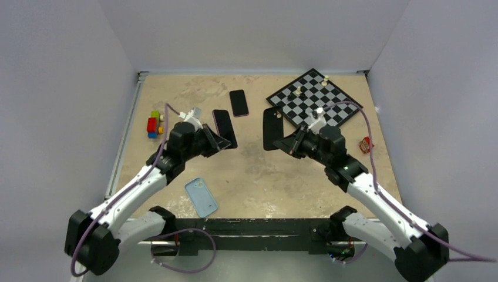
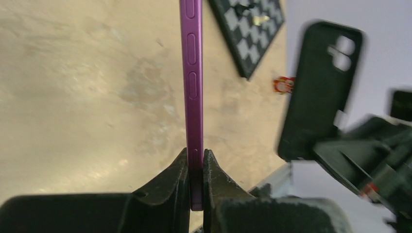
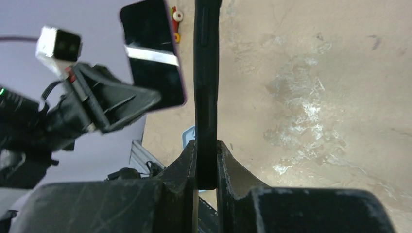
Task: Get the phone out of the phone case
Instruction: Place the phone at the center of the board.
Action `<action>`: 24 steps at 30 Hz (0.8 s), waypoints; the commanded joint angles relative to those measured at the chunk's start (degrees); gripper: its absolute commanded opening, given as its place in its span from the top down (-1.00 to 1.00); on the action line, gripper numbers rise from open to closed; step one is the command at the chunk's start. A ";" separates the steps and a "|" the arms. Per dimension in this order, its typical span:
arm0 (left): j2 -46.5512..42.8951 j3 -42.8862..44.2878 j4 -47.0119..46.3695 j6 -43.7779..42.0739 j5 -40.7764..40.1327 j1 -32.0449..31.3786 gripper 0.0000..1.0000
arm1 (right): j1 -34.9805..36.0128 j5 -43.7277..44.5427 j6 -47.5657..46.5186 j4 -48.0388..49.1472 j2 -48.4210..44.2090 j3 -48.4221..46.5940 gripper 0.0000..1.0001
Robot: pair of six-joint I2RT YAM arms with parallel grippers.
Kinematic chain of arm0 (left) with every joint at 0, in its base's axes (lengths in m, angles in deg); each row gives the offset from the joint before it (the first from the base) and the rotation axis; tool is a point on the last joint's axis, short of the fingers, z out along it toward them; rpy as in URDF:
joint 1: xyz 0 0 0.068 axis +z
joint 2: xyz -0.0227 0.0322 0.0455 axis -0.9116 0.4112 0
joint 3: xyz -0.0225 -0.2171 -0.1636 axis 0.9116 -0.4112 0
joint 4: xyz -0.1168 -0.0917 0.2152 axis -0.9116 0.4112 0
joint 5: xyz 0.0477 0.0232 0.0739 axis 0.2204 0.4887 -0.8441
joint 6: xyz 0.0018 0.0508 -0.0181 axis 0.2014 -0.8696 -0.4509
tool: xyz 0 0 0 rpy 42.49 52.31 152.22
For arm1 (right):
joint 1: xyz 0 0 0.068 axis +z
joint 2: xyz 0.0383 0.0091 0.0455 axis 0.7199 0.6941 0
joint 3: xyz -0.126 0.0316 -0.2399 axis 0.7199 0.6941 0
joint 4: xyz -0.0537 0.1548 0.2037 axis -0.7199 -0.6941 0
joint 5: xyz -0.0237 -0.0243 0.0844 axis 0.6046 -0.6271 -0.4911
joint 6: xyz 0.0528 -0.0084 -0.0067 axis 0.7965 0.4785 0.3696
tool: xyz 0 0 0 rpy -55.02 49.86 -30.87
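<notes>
The left claw (image 2: 195, 156) is clenched on one end of the purple phone (image 2: 193, 73), holding it edge-up above the counter (image 2: 73, 87). The right claw (image 3: 206, 148) grips the black case (image 3: 206, 73), which is apart from the phone.

Phone (image 2: 193, 73) top out of frame

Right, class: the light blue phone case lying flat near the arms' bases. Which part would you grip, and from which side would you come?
Probably its two long side walls, pinched across the narrow width near the middle, coming straight down from above. The light blue phone case lies flat on the table, so only its thin long edges offer purchase.
</notes>
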 commanded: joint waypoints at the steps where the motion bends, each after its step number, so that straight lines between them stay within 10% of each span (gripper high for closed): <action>1: 12.34 12.54 6.77 -16.92 -10.00 1.91 1.00 | -0.07 8.11 -5.70 -11.95 -10.90 -1.34 1.00; 11: 43.15 31.63 7.00 -19.17 7.90 16.04 1.00 | -0.01 7.16 -5.65 -20.29 -22.76 -5.06 1.00; 24: 66.98 54.73 14.67 -21.50 12.52 18.03 1.00 | -0.02 5.59 -4.55 -24.18 -28.25 -5.83 1.00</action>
